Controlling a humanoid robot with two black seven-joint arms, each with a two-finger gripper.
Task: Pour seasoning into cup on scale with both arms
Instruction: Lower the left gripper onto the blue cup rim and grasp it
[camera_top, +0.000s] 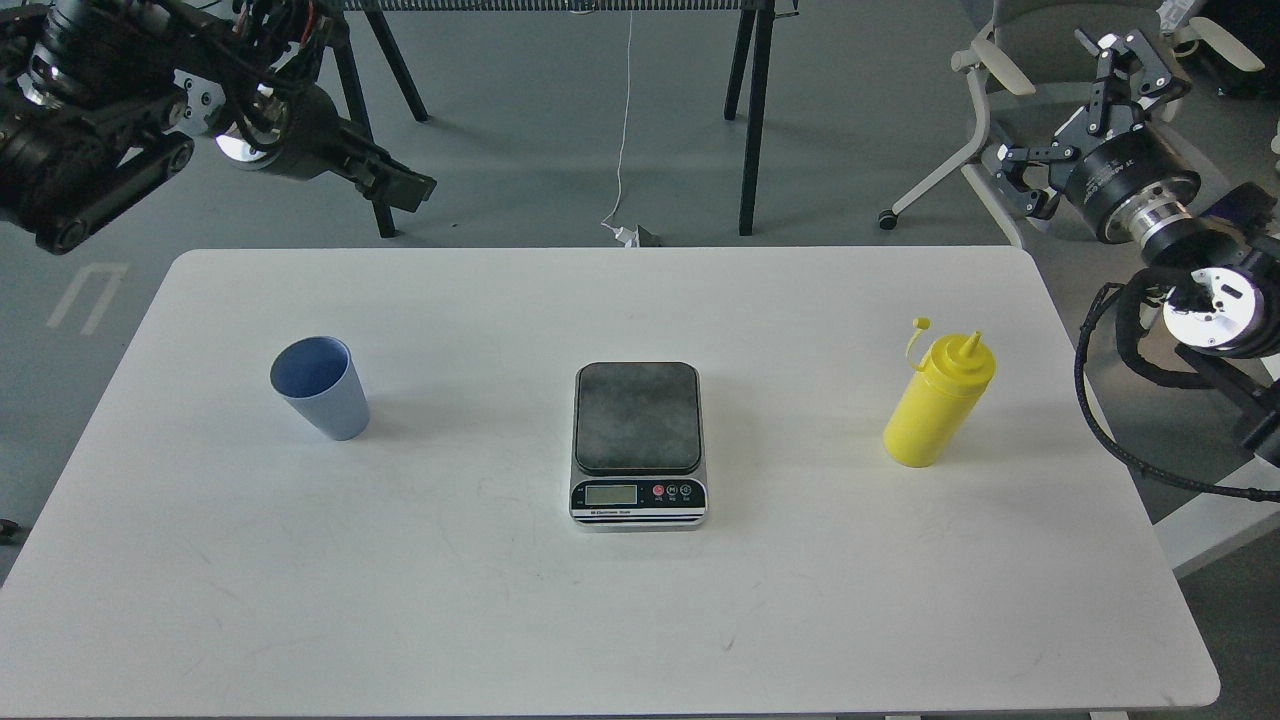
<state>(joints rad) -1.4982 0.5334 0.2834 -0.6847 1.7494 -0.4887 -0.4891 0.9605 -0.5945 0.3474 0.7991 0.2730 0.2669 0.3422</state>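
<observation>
Nothing grabbed yet. Yellow seasoning bottle (938, 405) stands at right of the table (400, 600), blue cup (320, 388) at left, scale (638, 445) bare in the center. Bottle's probably squishy and light, so grip mid-body gently. Right gripper (1065, 130) is spread at upper right; left gripper (400, 185), upper left, can't tell.

Open table (600, 620) between cup (322, 388), scale (638, 440) and bottle (938, 402).

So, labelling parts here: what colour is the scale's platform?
Dark grey, mottled, on the scale; seen in the head view.
</observation>
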